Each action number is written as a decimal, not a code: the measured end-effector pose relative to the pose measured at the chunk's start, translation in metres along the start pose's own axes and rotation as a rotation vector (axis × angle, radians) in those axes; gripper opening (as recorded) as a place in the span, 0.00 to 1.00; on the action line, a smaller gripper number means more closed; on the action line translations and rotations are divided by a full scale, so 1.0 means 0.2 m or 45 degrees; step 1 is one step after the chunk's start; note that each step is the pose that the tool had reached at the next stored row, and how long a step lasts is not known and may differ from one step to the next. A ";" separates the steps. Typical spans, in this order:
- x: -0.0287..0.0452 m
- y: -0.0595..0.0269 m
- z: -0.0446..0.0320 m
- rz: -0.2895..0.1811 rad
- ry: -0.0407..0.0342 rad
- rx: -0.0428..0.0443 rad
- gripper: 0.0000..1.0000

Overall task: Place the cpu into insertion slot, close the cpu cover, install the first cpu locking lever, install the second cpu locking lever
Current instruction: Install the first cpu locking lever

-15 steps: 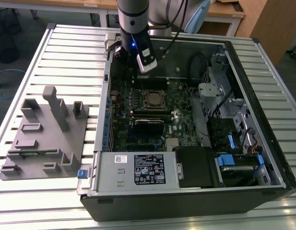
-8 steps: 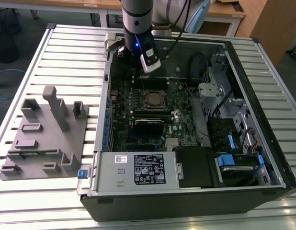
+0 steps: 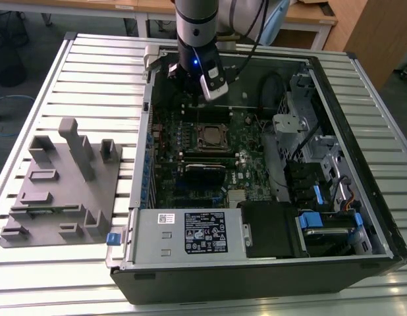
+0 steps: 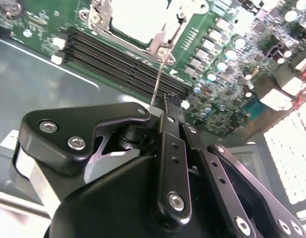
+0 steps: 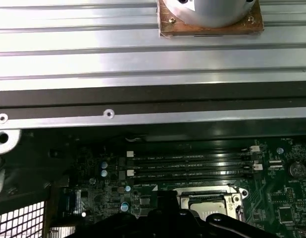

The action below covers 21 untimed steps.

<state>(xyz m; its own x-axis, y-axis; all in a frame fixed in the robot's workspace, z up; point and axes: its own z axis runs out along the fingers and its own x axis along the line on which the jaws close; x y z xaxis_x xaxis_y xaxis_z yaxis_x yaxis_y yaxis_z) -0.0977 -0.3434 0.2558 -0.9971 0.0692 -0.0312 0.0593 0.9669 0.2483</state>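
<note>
The cpu (image 3: 212,135) lies flat in the insertion slot (image 3: 198,137) on the green board, its silver top (image 4: 135,20) showing through the window of the cpu cover (image 4: 155,45), which is down over it. A thin wire locking lever (image 4: 158,79) rises from the socket's corner up to my gripper (image 4: 169,101). The black fingers stand together, shut, with the lever's free end right beside their tips; I cannot tell whether it is pinched. In the exterior view the gripper (image 3: 189,99) hangs just behind the socket. The first wrist view shows the socket (image 5: 206,203) past the gripper's black body.
Long black memory slots (image 4: 118,59) run beside the socket. The case's back wall (image 5: 143,119) is close behind the gripper. A black card (image 3: 205,172), a power supply (image 3: 190,230) and a drive cage (image 3: 296,112) fill the case. A grey fixture block (image 3: 62,184) sits on the slatted table.
</note>
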 end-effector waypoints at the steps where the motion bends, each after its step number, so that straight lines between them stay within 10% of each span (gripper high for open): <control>1: -0.011 0.001 0.001 0.000 0.0003 0.000 0.10; 21: -0.102 0.006 0.005 0.000 0.0018 0.000 0.10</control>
<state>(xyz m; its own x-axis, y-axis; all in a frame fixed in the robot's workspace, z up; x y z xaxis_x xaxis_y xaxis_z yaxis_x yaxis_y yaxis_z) -0.0772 -0.3434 0.2557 -0.9972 0.0691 -0.0297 0.0596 0.9668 0.2483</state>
